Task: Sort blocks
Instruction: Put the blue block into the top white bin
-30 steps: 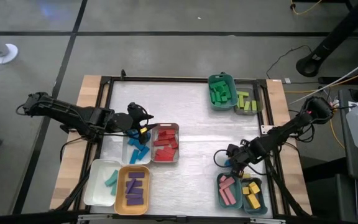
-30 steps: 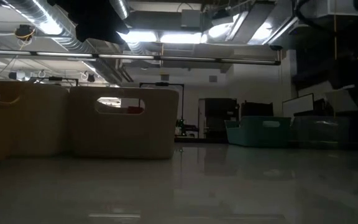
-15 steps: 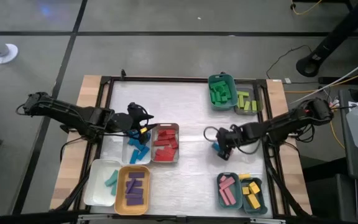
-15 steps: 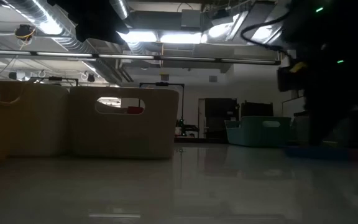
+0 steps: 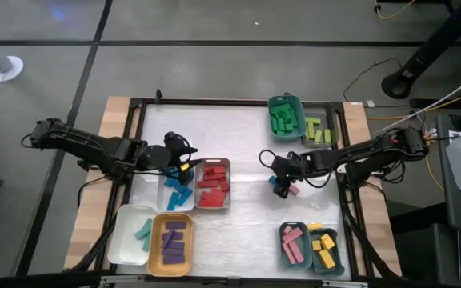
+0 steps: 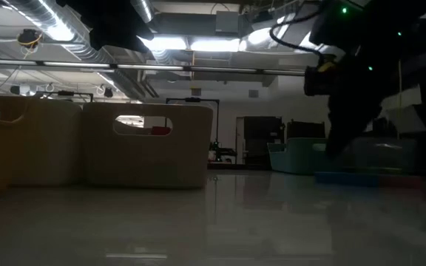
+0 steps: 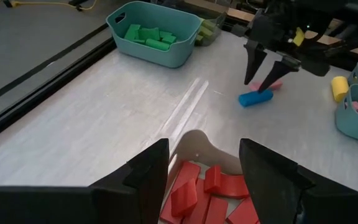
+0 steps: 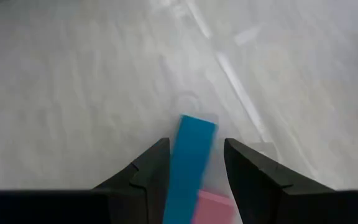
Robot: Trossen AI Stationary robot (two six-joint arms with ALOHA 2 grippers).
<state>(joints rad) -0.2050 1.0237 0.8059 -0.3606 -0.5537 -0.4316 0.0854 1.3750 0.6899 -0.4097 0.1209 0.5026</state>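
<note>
Item: loose blue block with a pink block touching it, lying on bare table right of centre in the high view, between the tray of red blocks and the lower-right trays. Right gripper hangs directly over the pair, its fingers apart and straddling the blue block with nothing yet clamped; the fingertips look at or just above the table. Left gripper waits over the blue-block tray at left of centre, fingers wide, empty. Handling note: judged step is picking the blue block; the jaws should be centred across its narrow sides and closed on it alone, since the pink neighbour could be dragged or pinched along. Views: the right wrist view alone shows the blue block lined up lengthwise between the fingers, pink at its near end; the left wrist view shows the two blocks side on and the green blocks in their teal tray; the low view gives only a dark silhouette at upper right and a thin blue strip on the table.
</note>
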